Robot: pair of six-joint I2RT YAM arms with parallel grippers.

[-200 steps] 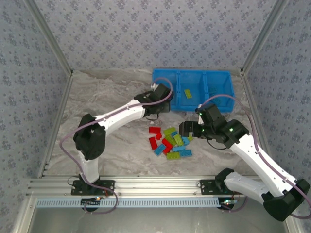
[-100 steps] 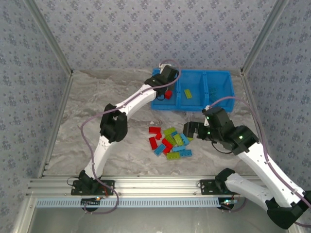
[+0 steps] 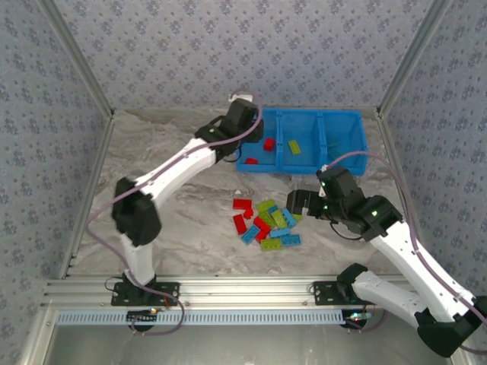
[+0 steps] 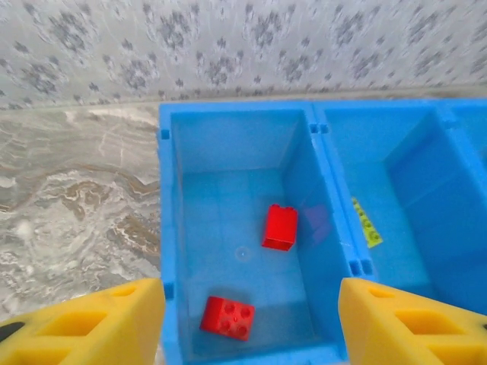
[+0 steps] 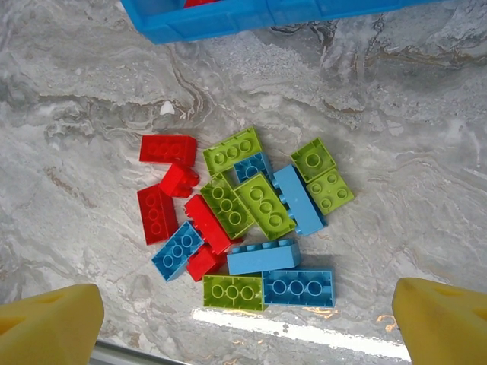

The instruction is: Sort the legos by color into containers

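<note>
Two red bricks sit in the left compartment (image 4: 228, 198) of the blue bin (image 3: 304, 113): a taller red brick (image 4: 280, 226) near the middle and a square red brick (image 4: 227, 317) at its 7 o'clock, studs up. Half a second ago a red piece was still at the left tool (image 4: 247, 296). Now that tool hangs above the compartment with its yellow fingers spread wide and nothing between them, so the drop looks done and red has its home. The taller brick shows studs along its far end, so it seems to rest on a side, its long axis running 12 to 6 and tipped slightly toward 1. A lime brick (image 4: 367, 223) lies in the middle compartment, long axis 11 to 5. The remaining legos (image 5: 243, 213) are heaped on the desk (image 5: 91, 91) at the bin's 6 o'clock, lying every which way. The right tool (image 5: 243, 304) hovers over them, fully spread and empty.
</note>
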